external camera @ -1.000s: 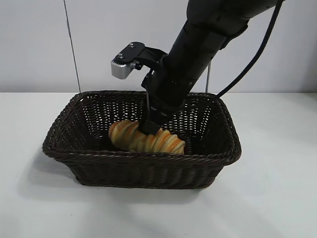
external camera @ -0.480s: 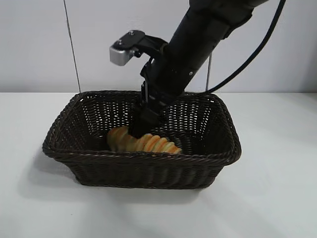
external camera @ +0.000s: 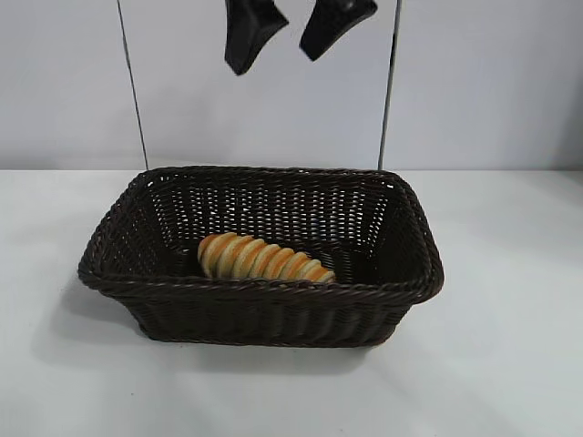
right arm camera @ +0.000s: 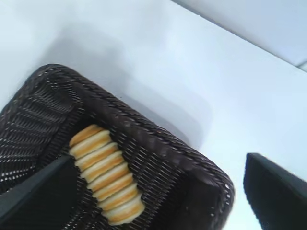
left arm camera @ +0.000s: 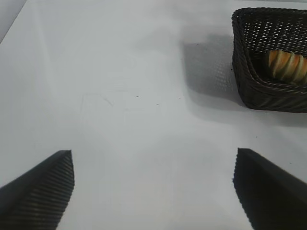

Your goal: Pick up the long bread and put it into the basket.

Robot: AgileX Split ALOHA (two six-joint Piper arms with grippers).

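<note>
From my right wrist camera, I looked down on the long bread [right arm camera: 106, 180], which lay alone on the floor of the basket [right arm camera: 158, 148] near one corner, its pale and orange ridges banded across it. My right gripper [right arm camera: 158, 203] hung above with its two dark fingers [right arm camera: 38, 196] spread wide, holding nothing. The white table [right arm camera: 192, 76] lay bare beyond the braided rim.
</note>
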